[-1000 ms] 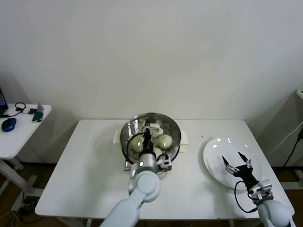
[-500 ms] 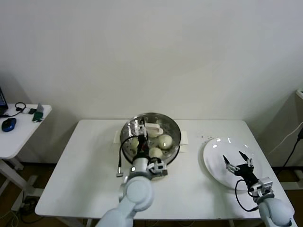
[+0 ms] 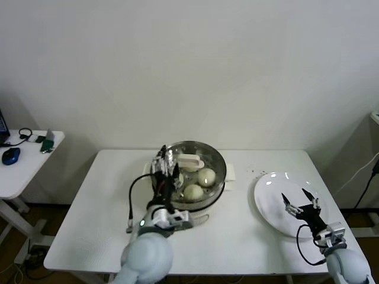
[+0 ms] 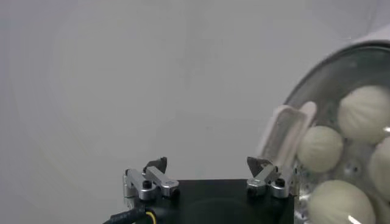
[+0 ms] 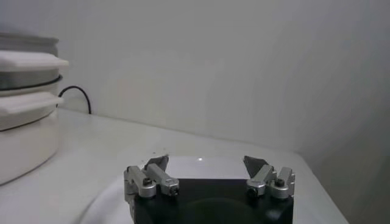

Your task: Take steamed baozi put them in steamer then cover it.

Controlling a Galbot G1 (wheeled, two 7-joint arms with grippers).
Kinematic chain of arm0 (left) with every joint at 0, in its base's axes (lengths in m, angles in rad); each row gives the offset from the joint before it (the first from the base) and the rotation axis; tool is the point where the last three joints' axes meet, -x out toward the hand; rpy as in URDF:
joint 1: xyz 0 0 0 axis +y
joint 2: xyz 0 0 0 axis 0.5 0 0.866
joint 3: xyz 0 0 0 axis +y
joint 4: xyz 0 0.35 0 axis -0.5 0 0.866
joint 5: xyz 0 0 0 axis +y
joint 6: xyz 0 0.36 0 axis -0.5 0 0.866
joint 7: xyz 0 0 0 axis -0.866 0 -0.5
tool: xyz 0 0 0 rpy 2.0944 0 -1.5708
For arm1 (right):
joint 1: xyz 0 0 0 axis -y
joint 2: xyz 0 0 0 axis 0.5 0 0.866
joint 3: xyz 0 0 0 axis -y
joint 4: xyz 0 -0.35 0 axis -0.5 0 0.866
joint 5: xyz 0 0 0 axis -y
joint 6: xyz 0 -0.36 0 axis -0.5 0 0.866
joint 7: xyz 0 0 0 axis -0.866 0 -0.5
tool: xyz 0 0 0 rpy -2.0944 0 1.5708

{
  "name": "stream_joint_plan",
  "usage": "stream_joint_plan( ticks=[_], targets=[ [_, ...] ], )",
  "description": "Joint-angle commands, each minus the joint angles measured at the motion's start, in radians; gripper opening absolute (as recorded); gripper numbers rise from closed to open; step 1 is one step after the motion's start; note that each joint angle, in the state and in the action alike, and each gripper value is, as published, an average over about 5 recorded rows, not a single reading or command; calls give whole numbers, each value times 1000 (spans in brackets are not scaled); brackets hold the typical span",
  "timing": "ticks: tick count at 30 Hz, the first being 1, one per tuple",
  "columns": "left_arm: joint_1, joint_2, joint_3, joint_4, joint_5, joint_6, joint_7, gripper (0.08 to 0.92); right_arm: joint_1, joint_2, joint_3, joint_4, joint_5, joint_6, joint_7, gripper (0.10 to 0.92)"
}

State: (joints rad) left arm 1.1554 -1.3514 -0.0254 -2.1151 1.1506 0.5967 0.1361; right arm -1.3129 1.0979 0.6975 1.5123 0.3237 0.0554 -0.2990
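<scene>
Baozi (image 3: 194,191) lie inside the steamer (image 3: 188,171), which we take as our landmark at the centre of the table (image 3: 100,225). From the head view we count at least three buns on the basket floor; the left wrist view shows four (image 4: 321,148). A white handle-like bar (image 3: 190,160) lies across the far side of the basket, and a faint sheen there may be the glass cover, though we cannot tell whether it is seated, tilted, or there at all.

The left gripper (image 3: 164,168) hangs over the steamer's left rim with its jaws spread wide and nothing between them. The right gripper (image 3: 301,203) hovers over the plate (image 3: 269,186) to the right of the steamer, well apart from it, jaws likewise spread wide and empty. The plate appears bare.

We judge loading to be finished or nearly so, with covering the step in hand or just done.

Risks from here:
- If the cover sits askew, a fingertip brushing the rim beside it could tip or slide it.
- A low exit path could catch the left gripper's cable (image 3: 131,200) or a finger on the steamer's wall and shift the pot.
- If the cover is not yet on, grasping the narrow handle off centre could let the glass swing and strike the buns.
</scene>
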Motion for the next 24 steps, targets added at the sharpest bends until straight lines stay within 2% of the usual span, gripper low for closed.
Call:
stream_joint_plan(
  ticks=[1,5,8,16,24],
  targets=[
    [217,20,-336,-110,-677,-330,-332,823,-42,12,6,51,24,16,9,823],
    [315,5,-474,-94,-909,-492,-399,823,-63,21,7,74,27,27,10,823],
    [353,-14,-566,-51,-1027,-580,-407,823,-73,28,4,88,29,32,11,823],
    [398,-62,-667,160,-1218,-716,-283,823,-107,51,-6,124,40,52,3,823],
    [415,-66,-676,255,-1210,-723,-220,823,-125,63,-8,151,65,87,2,823]
  ],
)
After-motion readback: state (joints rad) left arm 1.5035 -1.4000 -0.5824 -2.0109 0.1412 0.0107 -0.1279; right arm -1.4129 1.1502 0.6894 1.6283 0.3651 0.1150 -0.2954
